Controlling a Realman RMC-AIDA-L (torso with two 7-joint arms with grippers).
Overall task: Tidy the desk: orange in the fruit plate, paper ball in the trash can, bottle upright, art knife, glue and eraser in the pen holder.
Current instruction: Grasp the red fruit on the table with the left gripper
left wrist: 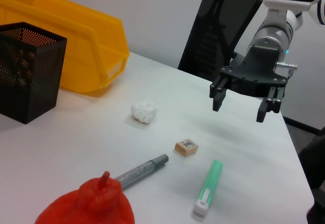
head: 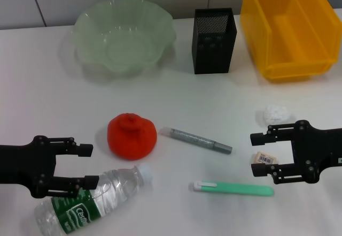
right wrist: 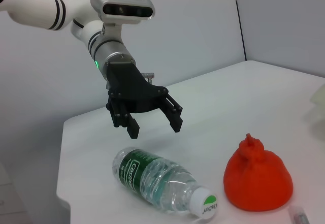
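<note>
The orange (head: 132, 136) sits on the white table, also in the right wrist view (right wrist: 258, 177). The clear bottle (head: 91, 201) lies on its side, white cap toward the orange; my open left gripper (head: 90, 166) hovers above its middle. The grey glue stick (head: 196, 140), green art knife (head: 234, 189), eraser (head: 265, 158) and paper ball (head: 277, 114) lie at the right. My open right gripper (head: 256, 154) hovers above the table near the eraser (left wrist: 186, 147), also seen in the left wrist view (left wrist: 238, 109).
The pale green fruit plate (head: 160, 19) stands at the back left, the black mesh pen holder (head: 214, 40) at the back middle, the yellow bin (head: 288, 59) at the back right. The table's edge runs close behind the right gripper (left wrist: 299, 148).
</note>
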